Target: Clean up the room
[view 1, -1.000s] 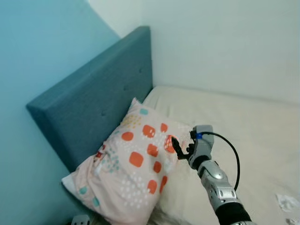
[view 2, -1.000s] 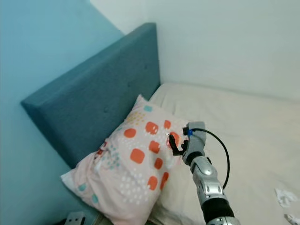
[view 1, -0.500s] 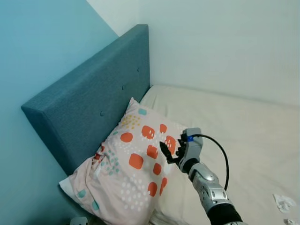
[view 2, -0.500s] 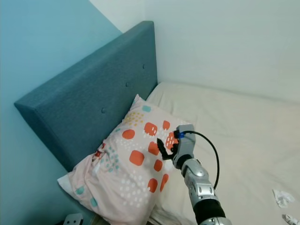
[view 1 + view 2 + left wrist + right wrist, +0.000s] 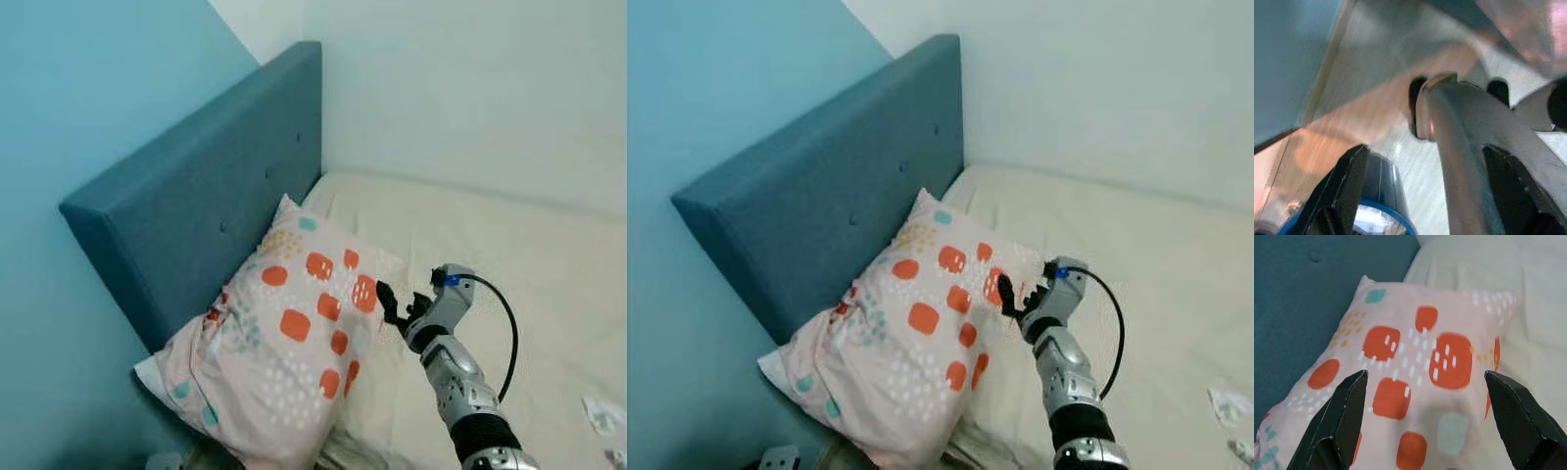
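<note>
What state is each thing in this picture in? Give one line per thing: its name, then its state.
Pillow: propped at a tilt against the headboard, not lying flat.
Headboard: upright at the wall.
Mattress: covered with a wrinkled cream sheet.
Paper scraps: crumpled, lying on the mattress.
Right gripper: jaws open, at the pillow's near edge, holding nothing.

pillow (image 5: 284, 343) | you see pale pink fabric, orange and teal patches | propped aslant against headboard (image 5: 206, 206) | on bed (image 5: 490, 255)
</note>
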{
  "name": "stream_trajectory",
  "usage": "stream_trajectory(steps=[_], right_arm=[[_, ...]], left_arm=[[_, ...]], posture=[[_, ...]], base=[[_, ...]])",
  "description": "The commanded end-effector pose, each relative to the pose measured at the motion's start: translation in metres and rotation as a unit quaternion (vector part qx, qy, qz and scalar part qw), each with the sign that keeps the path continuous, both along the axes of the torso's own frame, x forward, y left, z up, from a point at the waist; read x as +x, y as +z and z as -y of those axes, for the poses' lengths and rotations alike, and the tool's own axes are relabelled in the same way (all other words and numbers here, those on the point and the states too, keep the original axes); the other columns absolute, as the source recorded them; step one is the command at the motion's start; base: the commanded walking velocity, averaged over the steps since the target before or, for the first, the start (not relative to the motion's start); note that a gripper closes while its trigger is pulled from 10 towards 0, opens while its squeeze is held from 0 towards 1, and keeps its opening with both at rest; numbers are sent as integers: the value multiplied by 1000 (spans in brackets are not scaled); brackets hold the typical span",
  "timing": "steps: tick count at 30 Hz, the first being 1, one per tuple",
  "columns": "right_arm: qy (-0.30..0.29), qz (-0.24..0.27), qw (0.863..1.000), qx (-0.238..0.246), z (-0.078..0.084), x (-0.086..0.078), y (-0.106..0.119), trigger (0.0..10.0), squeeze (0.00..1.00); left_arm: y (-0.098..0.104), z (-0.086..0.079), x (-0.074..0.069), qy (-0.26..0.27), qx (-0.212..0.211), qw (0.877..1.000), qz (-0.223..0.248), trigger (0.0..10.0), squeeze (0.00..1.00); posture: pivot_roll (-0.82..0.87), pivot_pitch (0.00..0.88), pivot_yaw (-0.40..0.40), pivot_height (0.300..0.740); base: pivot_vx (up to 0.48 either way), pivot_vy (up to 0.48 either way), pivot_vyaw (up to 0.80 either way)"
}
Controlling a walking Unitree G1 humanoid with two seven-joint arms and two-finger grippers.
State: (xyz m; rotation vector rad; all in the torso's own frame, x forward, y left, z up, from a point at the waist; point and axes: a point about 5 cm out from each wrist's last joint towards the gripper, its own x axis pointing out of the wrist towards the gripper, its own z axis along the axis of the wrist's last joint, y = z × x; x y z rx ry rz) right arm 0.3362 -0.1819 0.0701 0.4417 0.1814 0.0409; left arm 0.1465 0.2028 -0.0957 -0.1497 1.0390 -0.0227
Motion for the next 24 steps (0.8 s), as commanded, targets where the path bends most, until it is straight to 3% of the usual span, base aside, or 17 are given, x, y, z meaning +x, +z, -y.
stream_trajectory(steps=[1,11,14,19,22,24], right_arm=[[-4,-16,1000,20,-1,-3,-8,10000,0],[0,-8,994,106,-7,-2,-11,10000,0],[13,0,988,153,-10,-2,-12,10000,0],[22,-7,982,186,-12,-3,-15,10000,0],[90,7,971,221,-27,-3,-12,10000,0],[96,-9,973,211,-31,-4,-16,10000,0]], left_arm=[[-3,-3,-10,-1,4,1000,-17,10000,0],[-4,-6,-14,3,6,1000,-17,10000,0],[-4,-6,-16,3,5,1000,-15,10000,0],[-5,-6,-18,-1,3,1000,-14,10000,0],[-4,-11,-20,-3,6,1000,-12,10000,0],[-3,-15,-20,-2,7,1000,-10,10000,0]], posture=[[-185,100,25,620],[-174,133,27,585],[-171,154,29,570],[-156,183,33,555],[-138,207,37,540],[-130,215,37,530]], base=[[0,0,0],[0,0,0],[0,0,0],[0,0,0],[0,0,0],[0,0,0]])
